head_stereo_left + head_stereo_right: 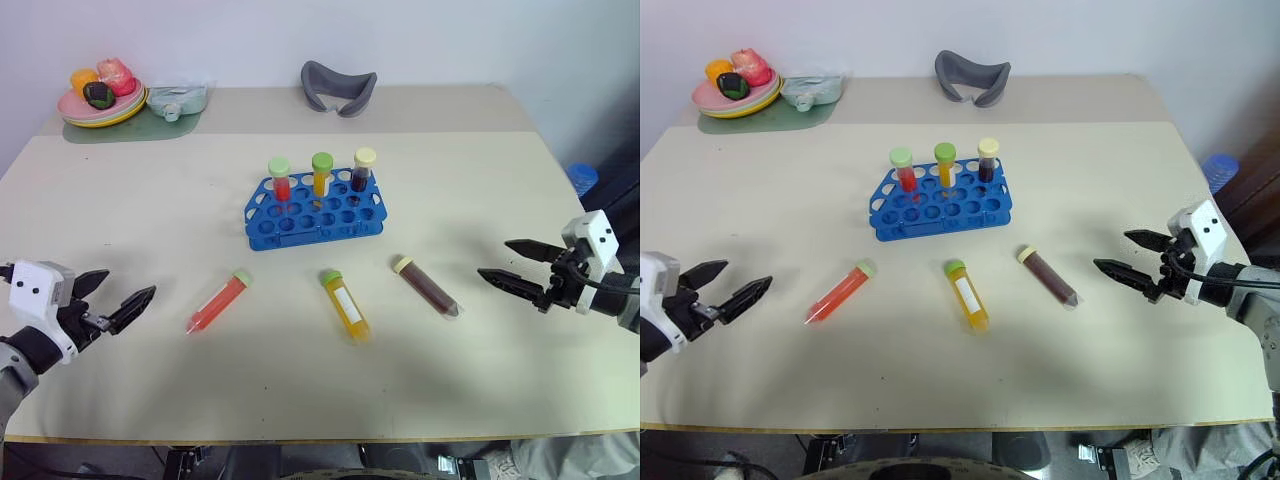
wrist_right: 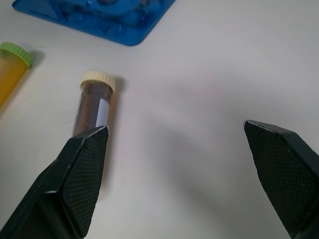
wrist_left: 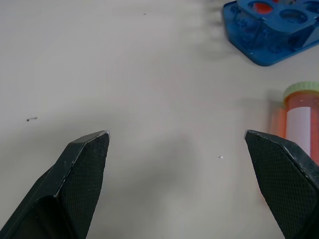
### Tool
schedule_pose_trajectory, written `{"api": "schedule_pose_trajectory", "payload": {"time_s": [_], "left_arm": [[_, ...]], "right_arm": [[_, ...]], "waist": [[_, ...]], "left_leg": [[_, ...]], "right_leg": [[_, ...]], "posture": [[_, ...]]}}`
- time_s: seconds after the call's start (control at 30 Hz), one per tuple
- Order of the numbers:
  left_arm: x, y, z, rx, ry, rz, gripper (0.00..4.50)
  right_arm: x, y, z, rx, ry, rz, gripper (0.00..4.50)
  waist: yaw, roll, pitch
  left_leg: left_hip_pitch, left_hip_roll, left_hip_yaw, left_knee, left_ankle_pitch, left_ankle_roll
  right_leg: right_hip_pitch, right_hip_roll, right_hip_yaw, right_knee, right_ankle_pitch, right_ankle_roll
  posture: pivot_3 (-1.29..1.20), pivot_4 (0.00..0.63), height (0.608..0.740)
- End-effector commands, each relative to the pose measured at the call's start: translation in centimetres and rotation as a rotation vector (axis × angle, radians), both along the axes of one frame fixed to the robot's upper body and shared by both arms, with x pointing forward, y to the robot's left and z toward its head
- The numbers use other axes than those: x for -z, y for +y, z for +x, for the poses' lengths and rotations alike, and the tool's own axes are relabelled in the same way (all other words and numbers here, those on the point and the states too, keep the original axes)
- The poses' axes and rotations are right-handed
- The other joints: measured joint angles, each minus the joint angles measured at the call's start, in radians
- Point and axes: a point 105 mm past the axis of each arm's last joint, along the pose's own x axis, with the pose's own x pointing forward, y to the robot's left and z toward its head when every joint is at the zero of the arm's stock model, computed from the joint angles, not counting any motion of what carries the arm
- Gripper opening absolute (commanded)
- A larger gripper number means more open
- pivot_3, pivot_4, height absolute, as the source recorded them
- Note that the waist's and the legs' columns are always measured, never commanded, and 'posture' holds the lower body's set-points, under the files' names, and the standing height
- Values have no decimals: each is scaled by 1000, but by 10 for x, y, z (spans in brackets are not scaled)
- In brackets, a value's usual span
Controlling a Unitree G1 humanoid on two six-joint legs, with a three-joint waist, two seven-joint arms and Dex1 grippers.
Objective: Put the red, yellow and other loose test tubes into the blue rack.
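Loose test tubes, three clear plastic ones, all lying flat on the beige table, so from my seat nothing of the job is done yet. Nearest me, at seven o'clock from the table's middle, the red-orange tube with the light-green cap. Dead ahead at six o'clock, the yellow tube with the green cap and white label. At five o'clock, the dark-brown tube with the pale-yellow cap. My left gripper sits out at eight o'clock, black fingers spread wide, nothing between them, well apart from the red-orange tube. My right gripper hangs at four o'clock, jaws just as wide and bare, near the dark-brown tube but not touching. Further out, at twelve o'clock, the bright blue plastic rack with its round holes already carries three capped tubes upright in its far row; plenty of holes free. Three picks, three insertions left, I reckon.
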Motion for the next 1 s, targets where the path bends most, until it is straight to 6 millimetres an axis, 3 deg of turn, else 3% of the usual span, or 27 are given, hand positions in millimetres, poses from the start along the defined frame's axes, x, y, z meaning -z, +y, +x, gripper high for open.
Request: {"api": "schedule_pose_trajectory", "payload": {"time_s": [0.03,0.27,0.4,0.57,0.67,0.77,0.87,1.0], "left_arm": [[-13,2,-1,-3,-38,33,4435],[-15,-1,3,16,-46,21,4435],[-20,-13,9,62,-69,10,4435],[-23,-44,26,196,-94,-34,4435],[-29,-80,37,366,-103,-57,4435],[-29,-98,42,466,-103,-52,4435],[-28,-125,40,612,-94,-24,4435],[-13,-161,21,842,-44,18,4435]], "right_arm": [[-15,1,0,-11,-55,-20,4427],[-15,5,4,19,-85,-35,4427],[-13,6,9,66,-91,-87,4427],[-21,22,5,57,-78,-98,4427],[-33,40,-6,-7,-21,-160,4427],[-39,56,-14,-56,21,-185,4427],[-39,68,-17,-69,88,-268,4427],[-27,96,-10,-36,274,-238,4427]], "waist": [[0,0,0],[0,0,0],[1,0,0],[1,0,0],[2,1,0],[-1,0,0],[-1,1,0],[-9,1,0]], "left_leg": [[0,0,0,0,0,0],[0,0,0,0,0,0],[0,0,0,0,0,0],[0,0,0,0,0,0],[0,0,0,0,0,0],[0,0,0,0,0,0],[0,0,0,0,0,0],[1,0,1,1,0,0]], "right_leg": [[0,0,0,0,0,0],[0,0,0,0,0,0],[0,0,0,0,0,0],[0,0,0,0,0,0],[0,0,0,0,0,0],[0,0,0,1,0,0],[0,1,0,0,0,0],[0,1,1,1,0,0]], "posture": [[0,150,740],[0,150,740],[0,150,740],[0,150,740],[0,150,740],[0,150,740],[0,150,740],[0,150,740]]}}
